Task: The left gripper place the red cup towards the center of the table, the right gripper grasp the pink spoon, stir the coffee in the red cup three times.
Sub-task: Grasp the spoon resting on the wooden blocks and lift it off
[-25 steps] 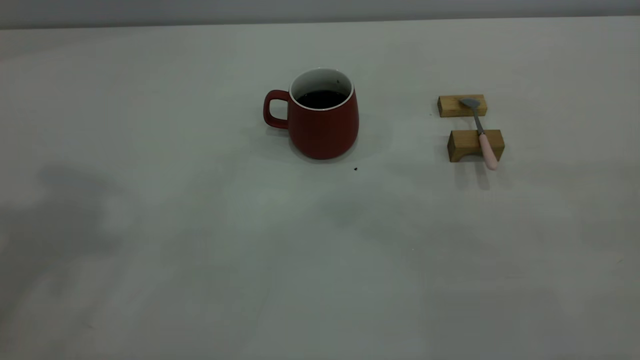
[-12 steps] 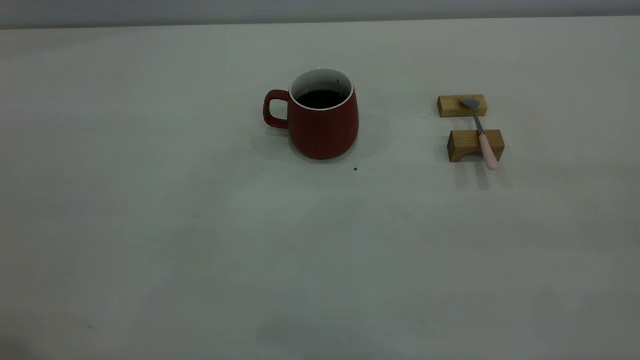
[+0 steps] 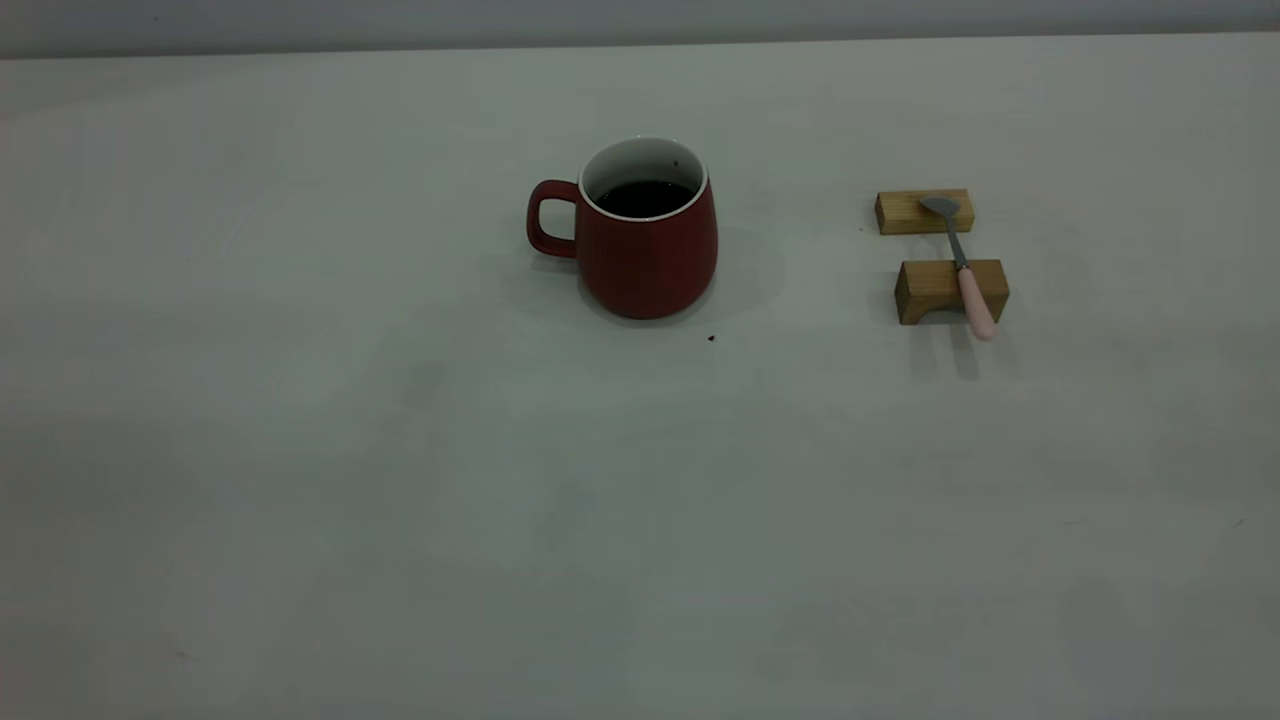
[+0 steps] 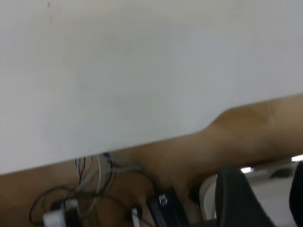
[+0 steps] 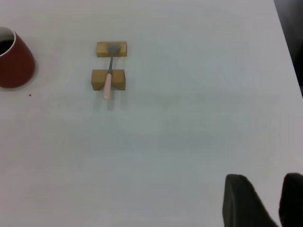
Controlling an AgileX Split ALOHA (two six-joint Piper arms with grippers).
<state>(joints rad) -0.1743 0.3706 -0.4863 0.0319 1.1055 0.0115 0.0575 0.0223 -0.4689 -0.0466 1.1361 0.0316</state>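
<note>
Neither arm shows in the exterior view, so read the grippers from the wrist cameras. The right gripper (image 5: 267, 201) hangs high over the near part of the table (image 3: 400, 520), well apart from everything on it; two dark fingertips (image 5: 241, 201) stand with a strip of table showing between them, so the jaws look parted and hold nothing. The left gripper (image 4: 265, 198) sits past the table's near edge, over a brown floor with cables (image 4: 90, 189); you see one dark finger (image 4: 236, 198) and a sliver of a second at the picture's border, and whether they are parted or closed on each other I cannot tell, though nothing sits in them. Taking the red cup (image 3: 638, 235) as your landmark: it stands upright about mid-table, handle turned to the left arm's side, the coffee (image 3: 645, 198) lying flat and dark inside. A dark speck (image 3: 711, 338) lies just in front of the cup. Well to the cup's right-arm side the pink spoon (image 3: 962, 262) bridges two wooden blocks (image 3: 940, 288), pink handle overhanging the nearer block and grey bowl resting on the farther. I judge the cup already placed centrally, so the spoon grasp is the step in hand. Your next move calls for bringing the right gripper forward and down over the overhanging handle, jaws straddling it, without knocking the blocks.
</note>
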